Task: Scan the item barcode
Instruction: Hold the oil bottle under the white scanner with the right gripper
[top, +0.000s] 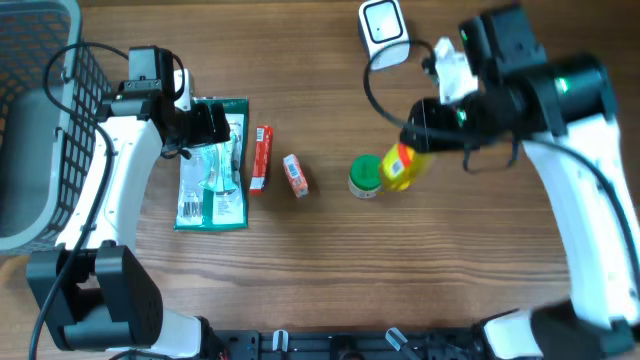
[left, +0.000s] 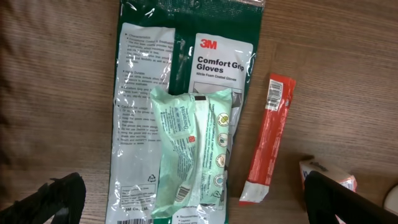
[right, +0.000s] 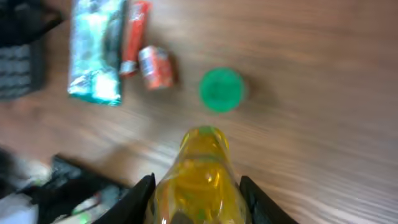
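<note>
**Item in hand: yellow bottle, right arm**

**Item.** Translucent yellow plastic bottle with a red-and-yellow label (top: 400, 166); glossy, with rounded shoulders. It is clamped between the two black fingers of the right gripper (right: 198, 185) and tilted over the brown wood-grain table (top: 450, 280). The label print is too small to read.

**Scanner.** White rounded-square barcode scanner with a dark window (top: 383, 24). It lies beyond the right gripper, near its wrist and apart from the bottle.

**By view.**
- The overhead view alone shows the scanner; it also shows a grey mesh basket (top: 40, 110) outboard of the left gripper (left: 191, 186).
- The right wrist view, which is blurred, looks down the length of the bottle, whose yellow body fills the gap between the fingers.
- Ahead of the bottle's tip stands a small jar with a round green lid (right: 221, 89). Overhead it is just beside the bottle's end, and whether the two touch cannot be told.
- The left wrist view alone makes print legible: "3M Comfort Grip Gloves" on a flat dark green glove pack (left: 224, 53).

**Left gripper.** It is spread wide and holds nothing, one black fingertip to either side above the glove pack.

**Under and beside the left gripper.**
- A pale green crinkled film packet (left: 193, 149) lies on top of the glove pack.
- A slim red foil stick sachet (left: 268, 140) lies just beside the pack, on the side toward the right arm.
- Beyond the sachet is a small orange-and-white carton (left: 329, 179), partly hidden by a fingertip.
</note>
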